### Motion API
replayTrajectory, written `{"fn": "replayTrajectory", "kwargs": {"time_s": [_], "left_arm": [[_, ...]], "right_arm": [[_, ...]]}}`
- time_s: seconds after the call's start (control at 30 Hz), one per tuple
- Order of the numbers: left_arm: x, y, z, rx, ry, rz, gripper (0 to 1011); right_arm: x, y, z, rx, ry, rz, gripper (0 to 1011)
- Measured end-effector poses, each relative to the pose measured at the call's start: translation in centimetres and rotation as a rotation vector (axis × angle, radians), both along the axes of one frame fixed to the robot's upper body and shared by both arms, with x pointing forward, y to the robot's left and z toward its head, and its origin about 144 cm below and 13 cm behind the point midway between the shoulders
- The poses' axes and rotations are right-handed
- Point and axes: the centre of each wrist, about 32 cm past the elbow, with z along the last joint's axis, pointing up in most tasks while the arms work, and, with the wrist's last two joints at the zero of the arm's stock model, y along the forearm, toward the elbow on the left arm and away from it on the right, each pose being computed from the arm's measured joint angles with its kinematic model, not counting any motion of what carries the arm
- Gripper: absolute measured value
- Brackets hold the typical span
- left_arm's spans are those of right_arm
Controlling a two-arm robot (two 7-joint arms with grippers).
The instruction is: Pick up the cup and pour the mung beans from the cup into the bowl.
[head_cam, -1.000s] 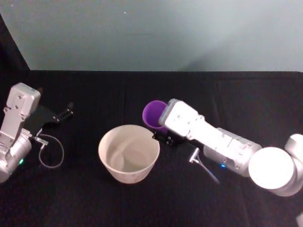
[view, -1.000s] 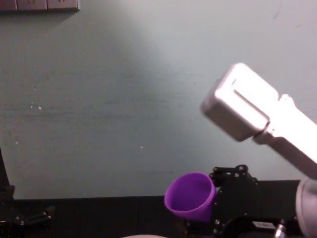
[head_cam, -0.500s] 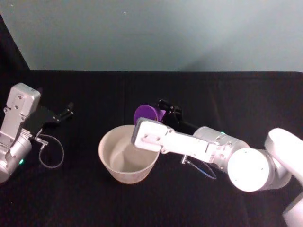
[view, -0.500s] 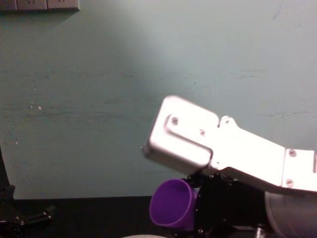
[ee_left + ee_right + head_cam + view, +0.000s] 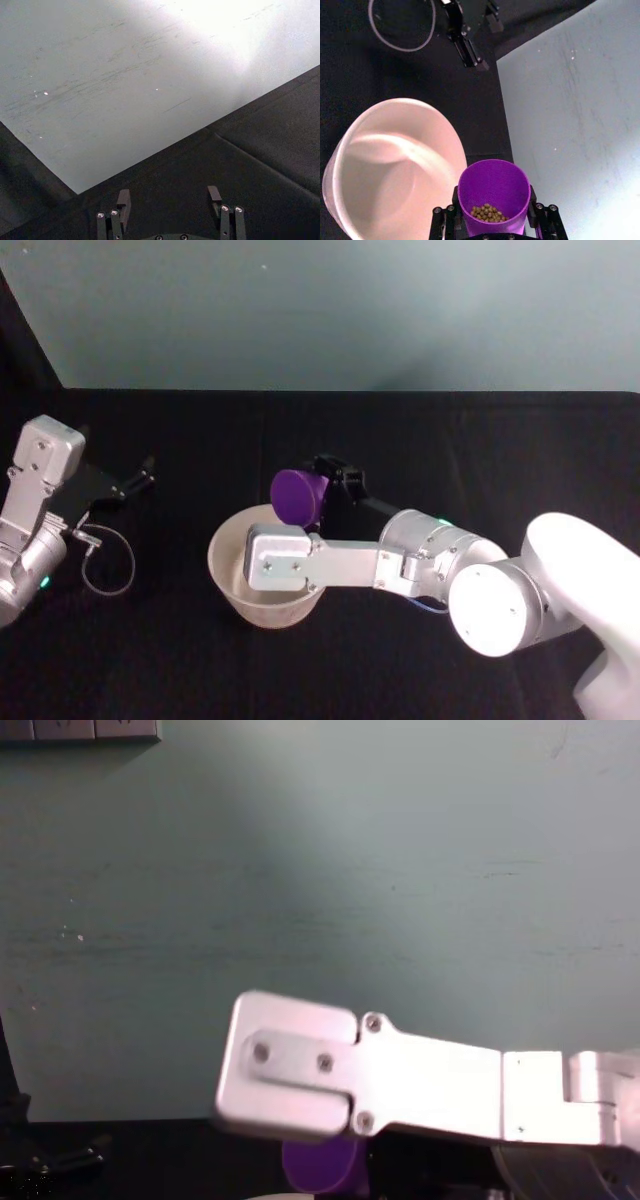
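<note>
The purple cup (image 5: 296, 497) hangs tilted on its side just above the far rim of the pale bowl (image 5: 224, 540), and my right gripper (image 5: 318, 488) is shut on it. In the right wrist view the cup (image 5: 494, 186) holds a small heap of mung beans (image 5: 487, 213) against its lower wall. The bowl (image 5: 350, 150) lies beside it with nothing inside. In the chest view a sliver of the cup (image 5: 320, 1166) shows under the right arm's silver link (image 5: 350, 1080). My left gripper (image 5: 138, 479) rests open at the table's left, and the left wrist view shows nothing in the left gripper (image 5: 169, 200).
A black cloth covers the table (image 5: 480, 450), with a pale wall behind it. A thin cable loop (image 5: 108, 560) lies by the left arm. The right arm's link (image 5: 300, 560) crosses over the bowl's near side.
The right arm has rolled its wrist, tipping the cup from near upright onto its side and shifting it left toward the bowl. The silver link swung down over the bowl. The left arm has not moved.
</note>
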Motion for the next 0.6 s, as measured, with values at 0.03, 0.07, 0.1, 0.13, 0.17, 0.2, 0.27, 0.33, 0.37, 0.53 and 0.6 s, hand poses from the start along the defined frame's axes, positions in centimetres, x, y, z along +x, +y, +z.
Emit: {"fn": "replayTrajectory", "kwargs": {"time_s": [0.03,0.07,0.1,0.13,0.17,0.2,0.27,0.33,0.37,0.53,0.6], "left_arm": [[0.0,0.0,0.0,0.000,0.000,0.000,1000],[0.0,0.0,0.0,0.000,0.000,0.000,1000],[0.0,0.0,0.0,0.000,0.000,0.000,1000],[0.0,0.0,0.0,0.000,0.000,0.000,1000],[0.0,0.0,0.0,0.000,0.000,0.000,1000],[0.0,0.0,0.0,0.000,0.000,0.000,1000],[0.0,0.0,0.0,0.000,0.000,0.000,1000],[0.0,0.0,0.0,0.000,0.000,0.000,1000],[0.0,0.0,0.0,0.000,0.000,0.000,1000],[0.0,0.0,0.0,0.000,0.000,0.000,1000],[0.0,0.0,0.0,0.000,0.000,0.000,1000]], "right_arm": [[0.0,0.1,0.0,-0.007,-0.004,0.002,723],[-0.1,0.1,0.0,-0.013,-0.008,0.004,723],[-0.2,0.3,0.0,-0.028,-0.016,0.007,723],[-0.3,0.3,0.0,-0.036,-0.021,0.008,723],[-0.3,0.4,0.0,-0.041,-0.024,0.009,723],[-0.4,0.4,0.0,-0.055,-0.032,0.011,723],[-0.6,0.6,-0.1,-0.076,-0.045,0.014,723],[-0.7,0.7,-0.1,-0.091,-0.051,0.018,723],[-0.8,0.7,-0.1,-0.097,-0.054,0.019,723],[-1.1,1.1,-0.1,-0.137,-0.072,0.032,723],[-1.3,1.2,-0.1,-0.151,-0.078,0.036,723]]}}
